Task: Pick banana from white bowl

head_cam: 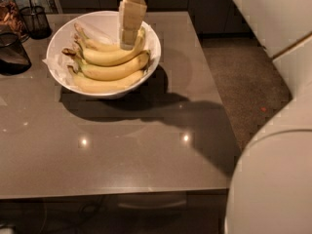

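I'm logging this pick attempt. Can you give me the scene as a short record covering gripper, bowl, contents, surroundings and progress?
gripper: gripper over the bowl's rear right part, at the upper bananas in the image; height above them and contact cannot be told
bowl: white bowl on the grey table, rear left area
contents: several bananas side by side, stems to the left
nearby: wire-mesh cup behind the bowl, to its left
progress: no banana lifted yet

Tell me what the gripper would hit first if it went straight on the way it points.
Probably the banana on top of the pile in the white bowl: the gripper points down right over it. Depth is unclear, so how far it is from contact can't be told.
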`<state>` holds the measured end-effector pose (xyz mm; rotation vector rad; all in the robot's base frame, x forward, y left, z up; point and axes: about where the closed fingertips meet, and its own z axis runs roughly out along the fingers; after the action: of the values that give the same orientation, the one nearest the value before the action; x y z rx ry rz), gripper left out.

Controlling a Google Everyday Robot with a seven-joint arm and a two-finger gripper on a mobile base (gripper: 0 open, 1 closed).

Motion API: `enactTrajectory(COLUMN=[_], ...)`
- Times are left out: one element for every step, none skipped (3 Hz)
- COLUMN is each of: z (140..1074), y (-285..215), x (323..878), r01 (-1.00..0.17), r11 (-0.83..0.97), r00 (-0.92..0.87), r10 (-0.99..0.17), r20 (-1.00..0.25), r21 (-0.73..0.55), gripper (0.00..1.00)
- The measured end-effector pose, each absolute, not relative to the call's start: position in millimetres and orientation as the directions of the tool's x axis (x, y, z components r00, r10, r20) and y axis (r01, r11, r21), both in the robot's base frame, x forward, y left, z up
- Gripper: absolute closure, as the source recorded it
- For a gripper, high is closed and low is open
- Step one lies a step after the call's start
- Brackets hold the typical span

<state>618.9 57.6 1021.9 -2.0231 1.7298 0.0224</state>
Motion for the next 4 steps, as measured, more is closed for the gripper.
enactTrajectory(z=[1006.8, 989.1, 971.1, 956.1], y=[69.3, 77.2, 84.7, 92.9], x=[627.7, 635.1, 640.8, 645.8], r01=[-0.942, -0.952, -0.960, -0.965], r11=[-0.116, -0.130, -0.142, -0.156], r00=[0.215, 0.216, 0.215, 0.217], r10=[-0.928, -0.927, -0.926, -0.926], r20=[-0.303, -0.305, -0.310, -0.309], r21=[-0.314, -0.278, -0.242, -0.211], gripper=[0.24, 0.29, 0.31, 0.36])
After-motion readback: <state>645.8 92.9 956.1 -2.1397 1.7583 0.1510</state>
